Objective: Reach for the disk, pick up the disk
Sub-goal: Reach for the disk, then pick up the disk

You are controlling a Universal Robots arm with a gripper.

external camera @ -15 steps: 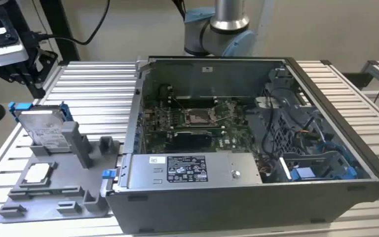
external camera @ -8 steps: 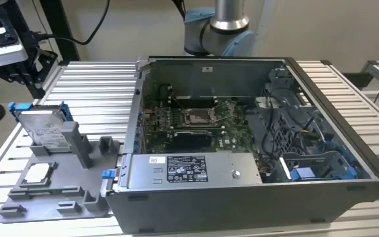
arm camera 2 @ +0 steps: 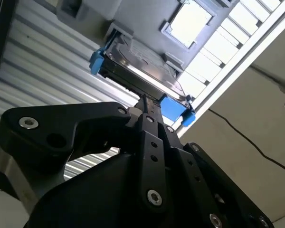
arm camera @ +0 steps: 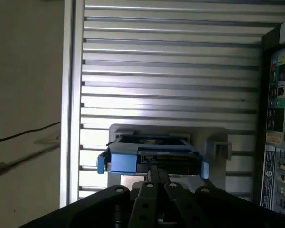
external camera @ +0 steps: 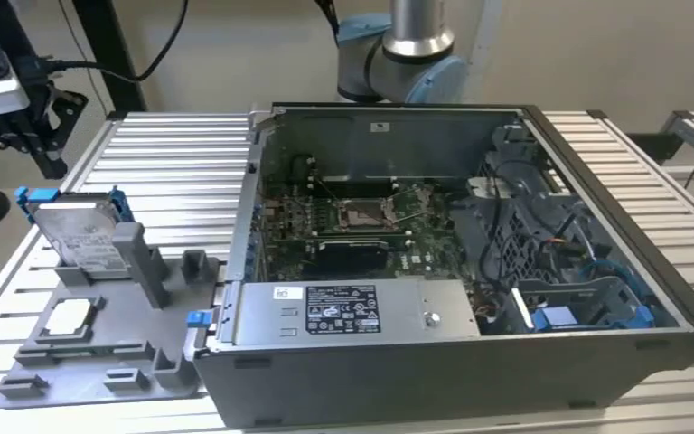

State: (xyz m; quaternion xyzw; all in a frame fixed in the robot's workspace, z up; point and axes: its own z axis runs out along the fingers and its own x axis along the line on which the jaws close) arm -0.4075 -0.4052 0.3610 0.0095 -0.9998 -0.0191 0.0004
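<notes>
Ribbed metal table (external camera: pixel 166 136) carries the disk (external camera: pixel 76 231) in a grey fixture (external camera: pixel 118 339); the gripper (external camera: pixel 50 165) hovers near it, clenched, empty.

I count one disk (external camera: pixel 79 231), and in the first wrist view two blue side rails (arm camera: pixel 115 163) on it. One gripper (arm camera 2: pixel 143 103). One grey holder tray (external camera: pixel 94 360) sits at the exterior view's left and carries one small square chip (external camera: pixel 68 316). One open computer case (external camera: pixel 444 371) holds one stickered grey box (external camera: pixel 347 312) and one motherboard (external camera: pixel 360 217). One arm base (external camera: pixel 401 54) stands beyond it.
</notes>
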